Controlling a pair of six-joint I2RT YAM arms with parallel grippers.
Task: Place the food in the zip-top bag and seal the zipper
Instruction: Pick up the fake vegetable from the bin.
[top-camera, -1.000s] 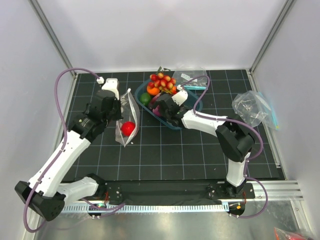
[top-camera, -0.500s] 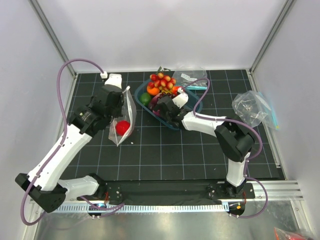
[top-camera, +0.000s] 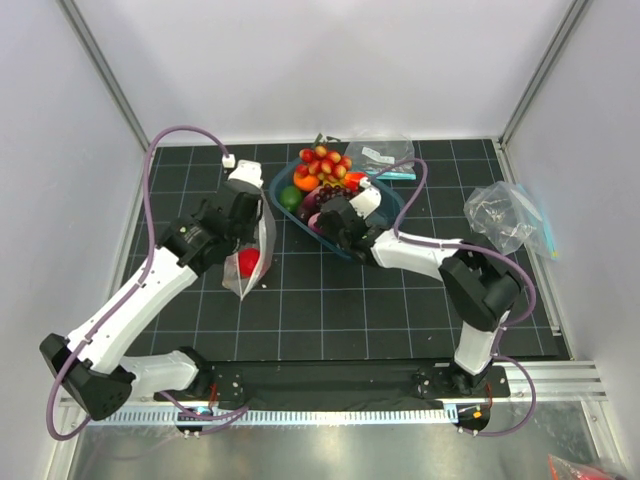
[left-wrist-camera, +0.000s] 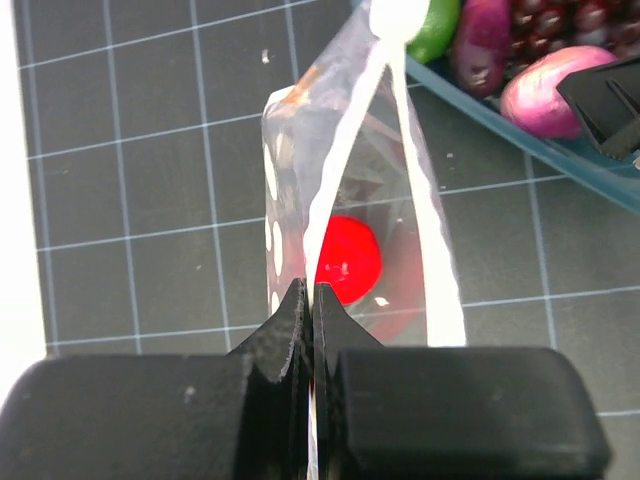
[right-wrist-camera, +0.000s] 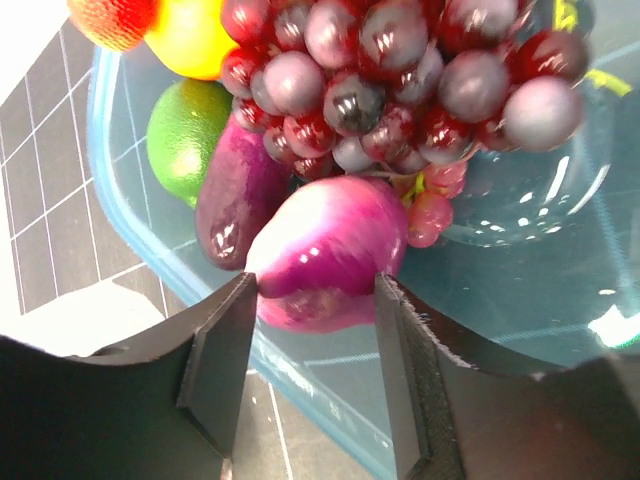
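Two of the three foods had yet to reach the zip-top bag (left-wrist-camera: 290, 150): only the tomato (left-wrist-camera: 345, 262) lay inside it, while the onion (right-wrist-camera: 325, 255) and the grape bunch (right-wrist-camera: 400, 70) sat in the blue tray (right-wrist-camera: 500, 300).

The left tool (left-wrist-camera: 308, 290) was clenched on one lip of the bag and held it up off the surface (left-wrist-camera: 120, 150). The two pale bands of the zipper (left-wrist-camera: 340, 190) stood apart, so the mouth was open but narrow.

The right tool (right-wrist-camera: 315, 283) had a finger on each flank of the onion. Whether it was already squeezing could not be told.

The onion was glossy and rounded, so it would probably squirt out of a grip set near its end. The grapes touched it from above and a dark purple vegetable (right-wrist-camera: 235, 205) touched its side. A lift might therefore drag either one along or tip it over the tray wall.

At the bag the slim opening looked like the main hazard. An onion arriving off-centre could catch a lip, fold the thin plastic shut, or tug it out of the left pinch. The tomato could then roll out onto the surface.
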